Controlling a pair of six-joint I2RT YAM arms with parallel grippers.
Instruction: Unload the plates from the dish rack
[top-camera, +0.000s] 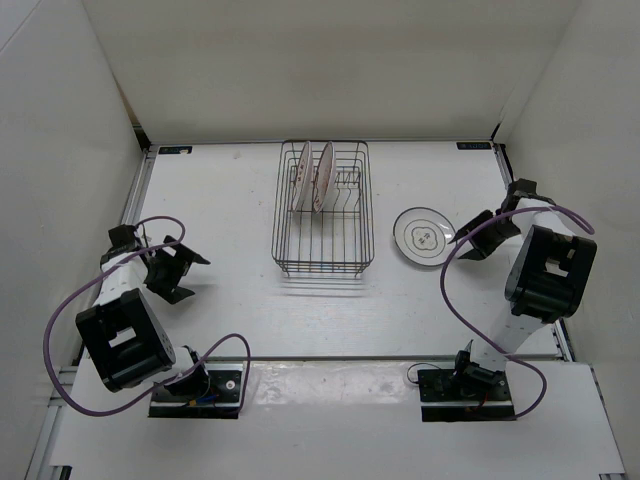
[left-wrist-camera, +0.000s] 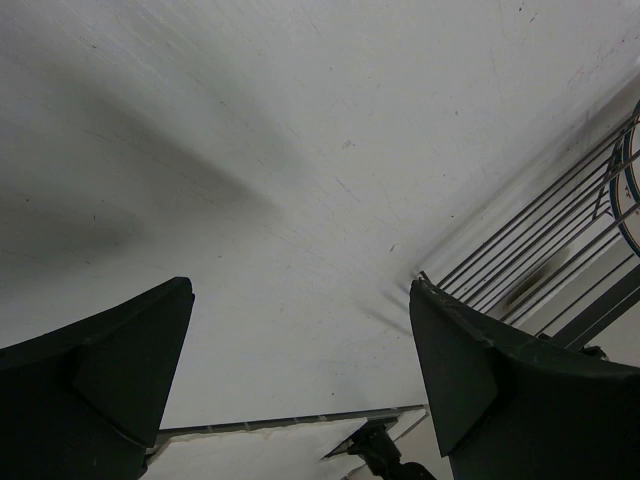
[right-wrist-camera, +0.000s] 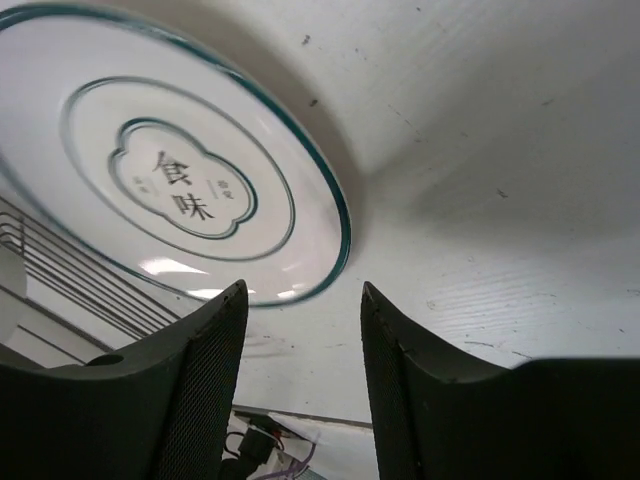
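Two plates (top-camera: 325, 175) stand slotted upright in the dish rack (top-camera: 322, 268). The grey-ringed plate (top-camera: 423, 237) lies flat just right of it, unloaded, I judge. My right pincer (right-wrist-camera: 300, 295) beside it gapes empty, and my left pincer (left-wrist-camera: 300, 290) too.

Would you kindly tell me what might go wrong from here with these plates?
The right end effector sits open beside the rim of the grey-ringed plate; withdrawing could nudge it. The two plates in the dish rack stand close together, so grasping one might knock the other.
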